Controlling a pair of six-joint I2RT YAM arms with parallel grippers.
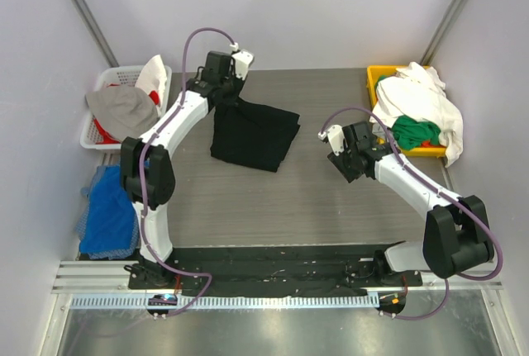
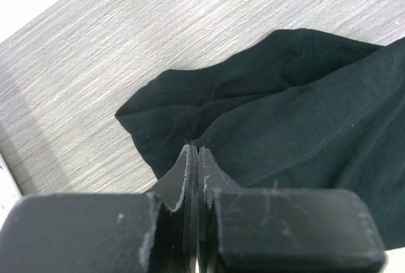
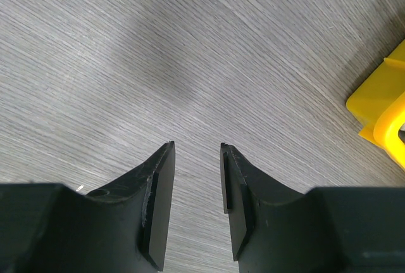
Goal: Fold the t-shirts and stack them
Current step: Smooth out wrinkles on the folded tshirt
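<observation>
Bare grey table (image 1: 273, 207) lies open across the near half. The black t-shirt (image 1: 252, 135) lies toward the far edge, its far-left corner pinched in the clenched left gripper (image 2: 194, 152). The right gripper (image 3: 197, 152), jaws parted and empty, hovers over bare wood near the yellow bin (image 3: 386, 111) corner.

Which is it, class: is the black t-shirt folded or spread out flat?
Folded: the black t-shirt lies doubled over in a compact block, with overlapping layers and no sleeves spread.

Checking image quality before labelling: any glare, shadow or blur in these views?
Top external: even light, sharp, though the black t-shirt shows little fold detail. Left wrist: upper-left corner blown out white, fabric folds readable. Right wrist: a diffuse shadow on the table.
</observation>
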